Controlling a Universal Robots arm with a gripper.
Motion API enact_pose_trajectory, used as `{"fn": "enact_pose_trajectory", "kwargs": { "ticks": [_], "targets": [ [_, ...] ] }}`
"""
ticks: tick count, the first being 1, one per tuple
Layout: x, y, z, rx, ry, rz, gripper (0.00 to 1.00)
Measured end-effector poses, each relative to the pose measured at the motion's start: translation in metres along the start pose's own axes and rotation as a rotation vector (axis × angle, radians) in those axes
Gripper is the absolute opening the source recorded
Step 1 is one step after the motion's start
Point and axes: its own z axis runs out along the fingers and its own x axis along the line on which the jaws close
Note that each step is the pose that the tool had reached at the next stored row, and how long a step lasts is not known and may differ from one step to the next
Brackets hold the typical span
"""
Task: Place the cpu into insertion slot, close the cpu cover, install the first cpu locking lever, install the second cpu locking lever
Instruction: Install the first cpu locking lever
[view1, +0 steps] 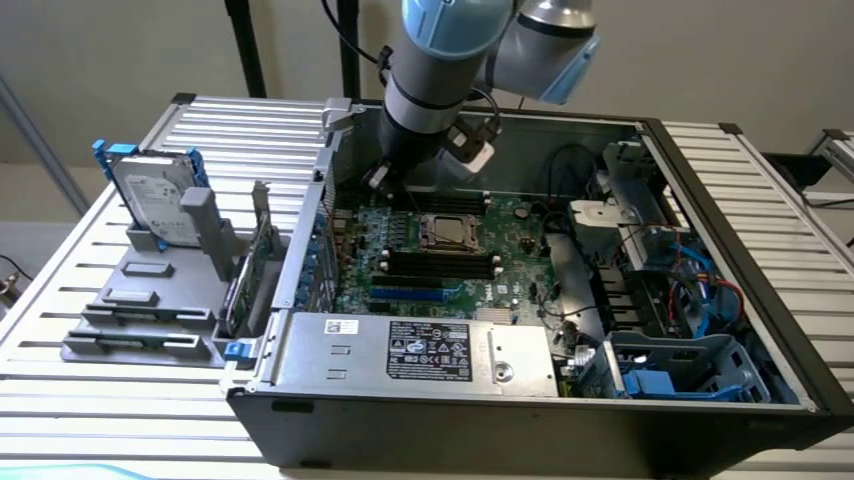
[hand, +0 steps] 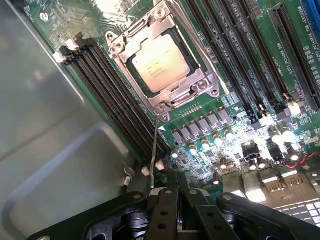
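The cpu lies flat in the insertion slot, its pale metal top facing up. The silver cpu cover is folded down around it, framing the chip through its window. From the socket's corner a thin wire locking lever stands up off the board, and its free end reaches the outer side of my fingers. My gripper hovers above the board beside the socket, shut, with nothing visible between the fingers. In the exterior view the socket sits mid-board and the arm reaches down into the case just behind it.
Long black memory slots flank the socket, and the grey case wall stands close beside them. A power supply fills the case front, with cables at the exterior view's right. A hard drive rests on a fixture outside.
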Motion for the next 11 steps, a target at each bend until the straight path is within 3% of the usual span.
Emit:
{"fn": "enact_pose_trajectory", "kwargs": {
  "ticks": [6,11],
  "targets": [
    [-0.0002,-0.0001,0.0001,-0.0051,0.0147,0.056,0.11],
    [-0.0021,-0.0028,0.0007,0.0005,0.0174,0.076,0.11]
  ]
}}
